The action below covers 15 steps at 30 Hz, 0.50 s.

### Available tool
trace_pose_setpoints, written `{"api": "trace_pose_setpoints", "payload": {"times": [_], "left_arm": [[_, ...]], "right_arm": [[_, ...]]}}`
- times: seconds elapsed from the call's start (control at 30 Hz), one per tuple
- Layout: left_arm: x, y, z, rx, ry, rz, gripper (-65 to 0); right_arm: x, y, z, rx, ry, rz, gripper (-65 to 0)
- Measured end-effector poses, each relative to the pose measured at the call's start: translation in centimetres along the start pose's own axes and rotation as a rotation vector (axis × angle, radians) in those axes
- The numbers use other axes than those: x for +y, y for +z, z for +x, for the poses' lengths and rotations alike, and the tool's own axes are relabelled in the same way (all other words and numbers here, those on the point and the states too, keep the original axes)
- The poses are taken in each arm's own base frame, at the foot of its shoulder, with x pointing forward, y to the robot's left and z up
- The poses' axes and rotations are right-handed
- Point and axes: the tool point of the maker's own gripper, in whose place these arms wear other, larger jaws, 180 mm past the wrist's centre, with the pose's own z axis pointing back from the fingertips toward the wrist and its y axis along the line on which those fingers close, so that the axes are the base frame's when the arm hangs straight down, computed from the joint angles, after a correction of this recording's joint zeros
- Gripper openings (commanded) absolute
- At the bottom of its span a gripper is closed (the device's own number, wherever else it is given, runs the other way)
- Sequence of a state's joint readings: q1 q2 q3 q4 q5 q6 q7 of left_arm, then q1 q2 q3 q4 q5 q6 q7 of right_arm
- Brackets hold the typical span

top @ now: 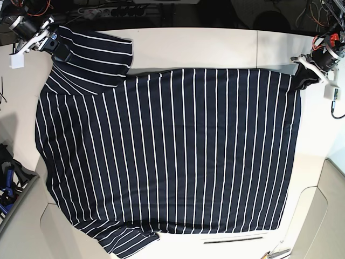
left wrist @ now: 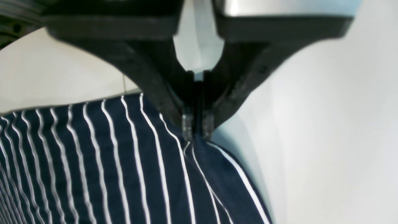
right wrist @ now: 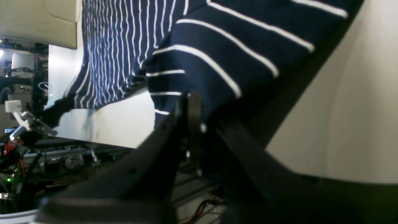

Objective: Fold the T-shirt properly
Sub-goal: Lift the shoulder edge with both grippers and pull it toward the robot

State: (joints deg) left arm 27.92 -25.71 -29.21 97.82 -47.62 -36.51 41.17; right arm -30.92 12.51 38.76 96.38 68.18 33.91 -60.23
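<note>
The T-shirt (top: 172, 151), dark navy with thin white stripes, lies spread flat across the white table (top: 215, 48), with one sleeve at the far left and another at the near left. My left gripper (top: 299, 77) is at the shirt's far right corner. In the left wrist view it (left wrist: 196, 130) is shut on a pinch of the striped cloth (left wrist: 124, 161) at its edge. My right gripper (top: 59, 51) sits on the far left sleeve. The right wrist view shows it (right wrist: 194, 105) shut on the sleeve cloth (right wrist: 233, 46).
Cables and electronics (top: 118, 8) lie beyond the table's far edge. A beige panel (top: 323, 216) sits at the near right, with small tools (top: 275, 252) beside it. A thin dark strip (top: 232, 238) lies just past the shirt's near edge. Blue-handled gear (top: 8, 186) is at the left edge.
</note>
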Motion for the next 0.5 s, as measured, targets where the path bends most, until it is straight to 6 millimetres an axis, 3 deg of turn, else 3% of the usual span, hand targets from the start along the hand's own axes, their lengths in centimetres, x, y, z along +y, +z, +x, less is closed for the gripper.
{"api": "trace_pose_setpoints", "payload": {"times": [0.23,0.5], "left_arm": [[-1.0,0.2,2.3,-0.068,-0.042,-0.014,-65.0],[0.3,-0.4,5.8,-0.149,-0.093,0.059,-65.0]], "right_arm": [[1.3,0.1,0.9,-0.010,0.055,0.013,-65.0],[4.7,0.3,5.3,-0.104,0.239,0.031,-65.0]]}}
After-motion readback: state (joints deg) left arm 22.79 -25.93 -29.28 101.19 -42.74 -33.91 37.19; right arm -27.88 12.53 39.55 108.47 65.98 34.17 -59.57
